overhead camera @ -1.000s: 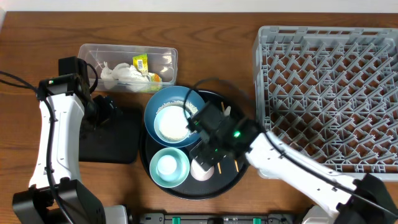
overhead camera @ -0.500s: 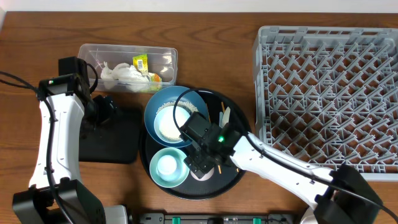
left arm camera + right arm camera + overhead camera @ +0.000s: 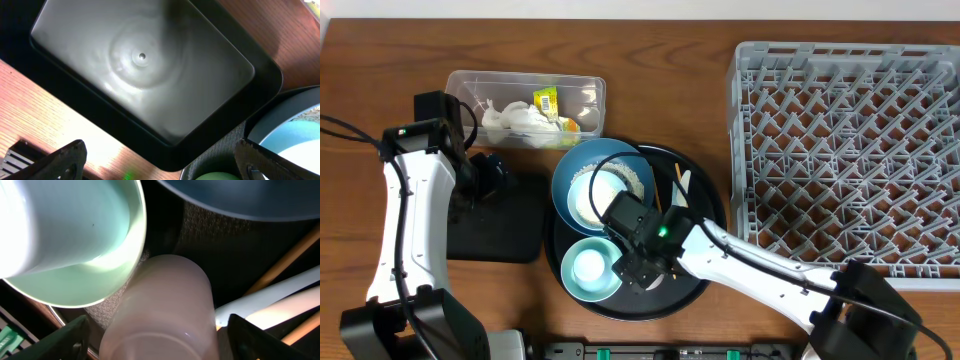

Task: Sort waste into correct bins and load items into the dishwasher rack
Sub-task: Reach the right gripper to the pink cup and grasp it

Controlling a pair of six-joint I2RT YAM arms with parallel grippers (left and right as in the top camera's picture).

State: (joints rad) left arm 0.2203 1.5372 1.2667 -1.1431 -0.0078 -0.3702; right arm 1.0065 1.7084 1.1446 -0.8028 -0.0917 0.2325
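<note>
Hovering left gripper point(image 3: 488, 178): far left of the overhead frame; jaws spread wide, nothing between them, above the shallow black tray point(image 3: 142, 75).
Shallow black tray: left of centre, on the wooden table point(image 3: 650, 70).
Clear tub point(image 3: 582, 88): upper left; holds crumpled napkins point(image 3: 513, 120) and a yellow-green wrapper point(image 3: 547, 98).
Blue bowl point(image 3: 568, 185): centre, on the round black tray point(image 3: 716, 215); white rice point(image 3: 600, 195) inside.
Teal bowl point(image 3: 605, 285): lower centre, just below the blue bowl; a white cup point(image 3: 588, 266) sits in it.
Right gripper point(image 3: 157, 330): lower centre; fingers spread to either side of a pale cup point(image 3: 165, 300) just beside the teal bowl, with a gap visible on each side.
Spoon point(image 3: 685, 182) and chopsticks point(image 3: 282, 262): right part of the round tray.
Dishwasher rack point(image 3: 850, 150): right side of the frame.
</note>
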